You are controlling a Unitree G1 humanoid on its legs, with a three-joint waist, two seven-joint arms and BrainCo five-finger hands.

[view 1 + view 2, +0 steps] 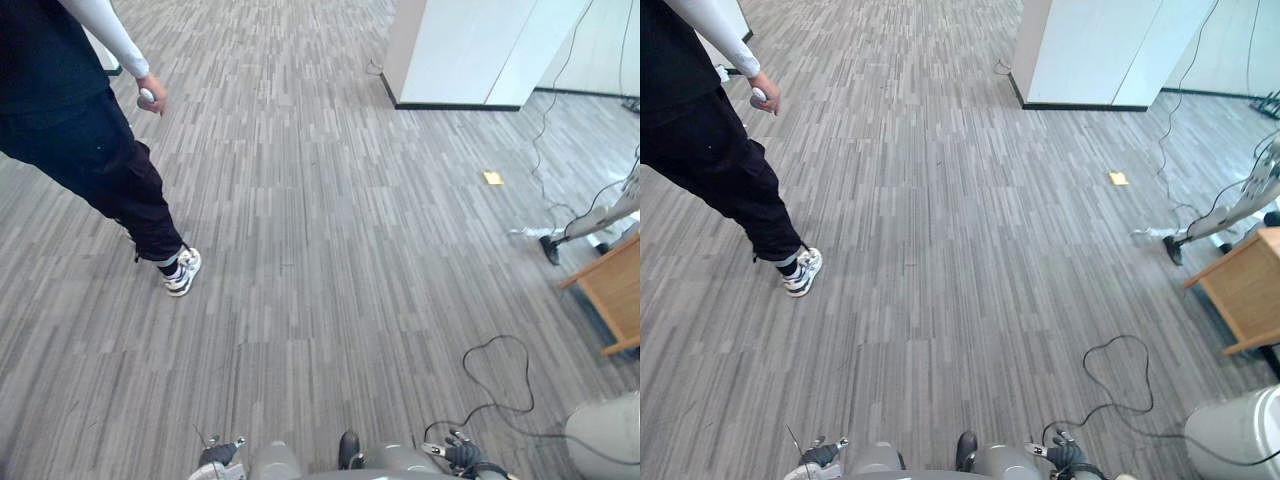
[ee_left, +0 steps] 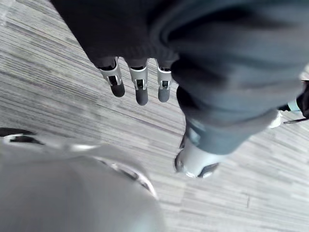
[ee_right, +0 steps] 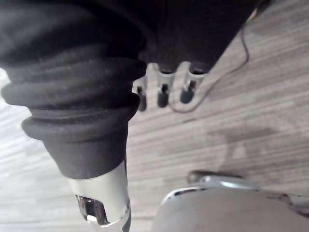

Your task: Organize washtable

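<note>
**Both hands empty and low over open carpet**

The floor [image 1: 330,250] is grey carpet in narrow striped planks, and it runs across the whole room ahead. At the far end stands a white partition [image 1: 470,50] with a dark strip along its base. A small yellow slip [image 1: 493,178] lies flat on the carpet to the right, well apart from everything else.

At the right edge, the corner of a light wooden piece of furniture [image 1: 612,290] juts in. Whether it belongs to the task I cannot tell. Just beyond it a pale slanted leg of a stand [image 1: 600,218] ends in a dark foot on the carpet. A rounded pale grey body [image 1: 605,435] sits in the lower right corner; what it is I cannot tell.

1 person [image 1: 80,130] stands at the left in dark trousers and a white sleeve. 1 pale sports shoe [image 1: 183,270] is planted on the carpet, and the person's hand [image 1: 152,95] is closed round a small pale object.

The left hand [image 1: 218,455] and the right hand [image 1: 467,455] hang at the bottom edge, well apart from each other. In the left wrist view the fingers [image 2: 140,92] point straight out over the carpet, spread wide, holding nothing. The right hand's fingers [image 3: 163,94] are likewise straight and empty above the floor.
</note>
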